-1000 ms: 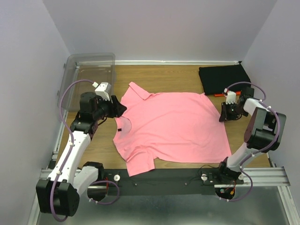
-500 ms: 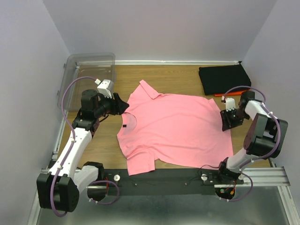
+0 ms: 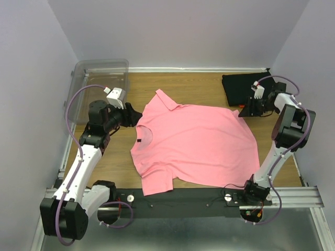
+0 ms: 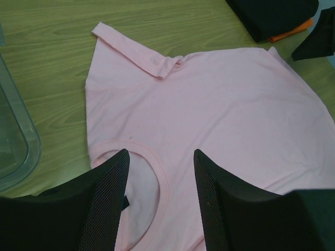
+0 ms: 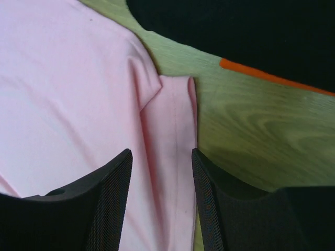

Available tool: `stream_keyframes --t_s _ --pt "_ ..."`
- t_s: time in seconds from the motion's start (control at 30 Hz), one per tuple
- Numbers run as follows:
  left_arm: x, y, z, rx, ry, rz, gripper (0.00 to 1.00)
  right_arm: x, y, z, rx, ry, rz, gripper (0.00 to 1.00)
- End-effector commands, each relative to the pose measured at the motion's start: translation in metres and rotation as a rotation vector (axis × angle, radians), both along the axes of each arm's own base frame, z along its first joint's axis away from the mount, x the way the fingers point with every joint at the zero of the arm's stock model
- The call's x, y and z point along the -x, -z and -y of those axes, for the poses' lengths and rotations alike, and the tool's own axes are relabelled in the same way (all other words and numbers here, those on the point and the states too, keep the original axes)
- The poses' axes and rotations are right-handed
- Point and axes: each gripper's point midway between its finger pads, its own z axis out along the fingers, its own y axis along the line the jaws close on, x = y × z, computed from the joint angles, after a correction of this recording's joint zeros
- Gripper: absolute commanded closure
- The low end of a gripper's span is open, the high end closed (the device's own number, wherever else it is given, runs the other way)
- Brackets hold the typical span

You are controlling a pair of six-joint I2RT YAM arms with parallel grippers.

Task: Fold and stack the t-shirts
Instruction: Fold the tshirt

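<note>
The salmon-pink t-shirt (image 3: pixel 196 141) lies spread flat on the table, collar to the left, with a dark neck label (image 3: pixel 139 141). Its far sleeve (image 4: pixel 137 53) is folded over. My left gripper (image 3: pixel 134 116) is open and empty high above the collar (image 4: pixel 157 172). My right gripper (image 3: pixel 244 111) is open and empty over the shirt's far right hem corner (image 5: pixel 175 104), which is doubled over. The black folded shirt (image 3: pixel 251 86) lies at the back right on the orange one, of which only an edge (image 5: pixel 272 77) shows.
A clear plastic bin (image 3: pixel 102 78) stands at the back left, and its rim shows in the left wrist view (image 4: pixel 18 136). Bare wooden table (image 3: pixel 183 86) lies behind the shirt. Side walls stand close on both sides.
The pink shirt first shifted a little to the right. My right gripper then moved from the shirt's right edge back to its far hem corner by the black shirt. The left gripper barely moved.
</note>
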Motion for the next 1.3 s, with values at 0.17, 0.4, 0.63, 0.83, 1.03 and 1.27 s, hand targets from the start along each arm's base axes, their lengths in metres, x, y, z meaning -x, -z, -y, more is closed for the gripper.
stream_keyframes --t_s 0.17,0.4,0.63,0.83,1.03,1.27 --pt "-0.001 -0.015 -0.003 -0.016 -0.017 0.074 0.39 -0.033 0.014 0.001 -0.087 0.062 0.025 0.43" --pt "0.0 -0.015 -0.003 -0.014 -0.011 0.075 0.39 -0.043 0.035 0.012 -0.045 0.08 0.009 0.43" --pt "0.0 -0.014 -0.003 -0.015 -0.016 0.071 0.39 -0.041 0.05 0.0 -0.047 0.047 -0.018 0.44" --pt "-0.001 -0.013 -0.003 -0.014 -0.015 0.066 0.39 -0.038 0.058 -0.008 -0.037 0.03 -0.039 0.48" --pt "-0.001 -0.013 -0.003 -0.013 -0.015 0.069 0.39 -0.032 0.062 -0.012 -0.02 0.016 -0.05 0.53" --pt "-0.001 -0.014 -0.003 -0.013 -0.015 0.071 0.39 -0.021 0.07 -0.013 -0.003 0.004 -0.08 0.59"
